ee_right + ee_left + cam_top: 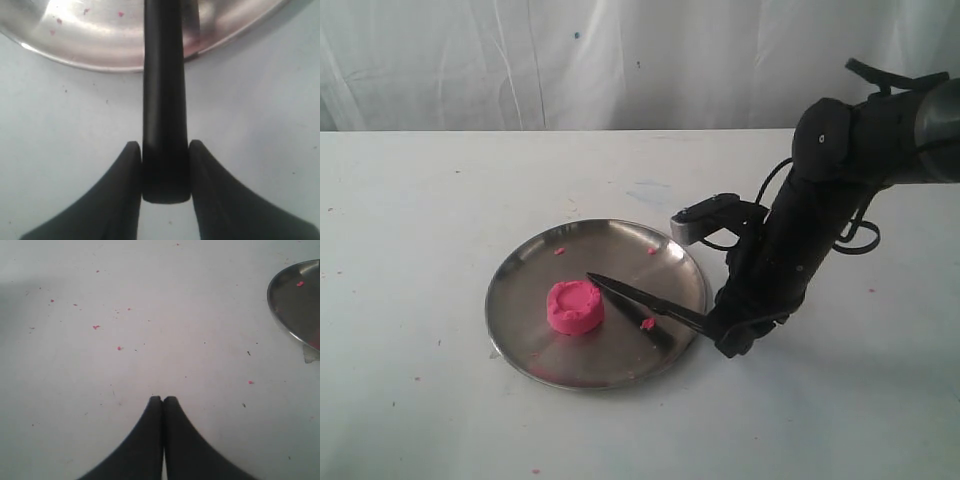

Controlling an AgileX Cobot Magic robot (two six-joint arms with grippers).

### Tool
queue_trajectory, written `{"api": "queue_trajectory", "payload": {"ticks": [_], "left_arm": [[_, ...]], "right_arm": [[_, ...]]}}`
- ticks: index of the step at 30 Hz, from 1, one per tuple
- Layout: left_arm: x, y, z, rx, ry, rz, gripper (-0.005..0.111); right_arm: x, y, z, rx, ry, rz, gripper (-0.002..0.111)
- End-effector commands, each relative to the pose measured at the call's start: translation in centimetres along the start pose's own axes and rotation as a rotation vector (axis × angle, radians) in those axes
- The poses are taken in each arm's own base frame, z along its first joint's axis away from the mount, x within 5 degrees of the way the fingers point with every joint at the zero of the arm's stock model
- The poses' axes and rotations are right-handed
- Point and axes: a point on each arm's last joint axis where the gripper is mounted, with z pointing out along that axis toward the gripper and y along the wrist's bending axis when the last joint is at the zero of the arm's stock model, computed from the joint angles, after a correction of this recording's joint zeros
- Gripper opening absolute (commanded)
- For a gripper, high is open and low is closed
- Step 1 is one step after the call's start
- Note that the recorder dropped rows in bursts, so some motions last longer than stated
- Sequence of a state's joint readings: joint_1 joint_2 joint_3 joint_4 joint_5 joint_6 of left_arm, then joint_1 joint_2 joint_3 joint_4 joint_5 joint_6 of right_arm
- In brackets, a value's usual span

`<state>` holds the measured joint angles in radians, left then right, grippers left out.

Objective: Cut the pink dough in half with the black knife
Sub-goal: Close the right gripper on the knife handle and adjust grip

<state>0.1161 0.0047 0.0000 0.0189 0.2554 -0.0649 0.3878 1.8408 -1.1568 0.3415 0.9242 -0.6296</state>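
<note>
The pink dough (575, 306) is one whole thick puck with a dented top, lying left of centre on the round steel plate (525, 262). My right gripper (722, 331) is shut on the handle of the black knife (638, 298) just off the plate's right rim. The blade reaches over the plate, its tip close to the puck's upper right edge. In the right wrist view the handle (165, 110) sits clamped between both fingers (126, 172) of the gripper (165, 146). My left gripper (163, 399) is shut on nothing over bare table; the exterior view does not show it.
Small pink crumbs (647, 323) lie on the plate and scattered over the white table (95, 327). The plate's rim (287, 325) shows at the edge of the left wrist view. A white curtain (570, 60) hangs behind the table.
</note>
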Motion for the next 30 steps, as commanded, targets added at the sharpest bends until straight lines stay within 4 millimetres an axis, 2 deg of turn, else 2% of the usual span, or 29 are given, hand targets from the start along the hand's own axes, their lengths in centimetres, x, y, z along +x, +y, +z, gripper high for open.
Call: {"api": "queue_trajectory", "payload": {"ticks": [1,8,15,20,23,27,29,30], "left_arm": [[0.0,-0.1,0.0,0.008,-0.006,-0.012,0.000],[0.0,-0.1,0.0,0.008,-0.006,-0.012,0.000],[0.0,-0.1,0.0,0.008,-0.006,-0.012,0.000],[0.0,-0.1,0.0,0.008,-0.006,-0.012,0.000],[0.0,-0.1,0.0,0.008,-0.006,-0.012,0.000],[0.0,-0.1,0.0,0.008,-0.006,-0.012,0.000],[0.0,-0.1,0.0,0.008,-0.006,-0.012,0.000],[0.0,-0.1,0.0,0.008,-0.006,-0.012,0.000]], "right_arm": [[-0.2,0.0,-0.1,0.006,-0.019,0.007,0.023],[-0.2,-0.4,1.6,-0.023,0.016,0.033,0.032],[-0.2,-0.5,1.7,-0.023,0.016,0.034,0.041],[-0.4,-0.5,1.5,-0.016,0.005,0.032,0.042],[-1.0,-0.5,0.7,0.005,-0.037,0.023,0.042],[-1.5,0.0,-1.6,0.006,-0.065,-0.002,0.042],[-1.6,1.0,-4.9,0.031,-0.129,-0.033,0.041],[-1.6,1.2,-5.6,0.043,-0.150,-0.041,0.041]]}}
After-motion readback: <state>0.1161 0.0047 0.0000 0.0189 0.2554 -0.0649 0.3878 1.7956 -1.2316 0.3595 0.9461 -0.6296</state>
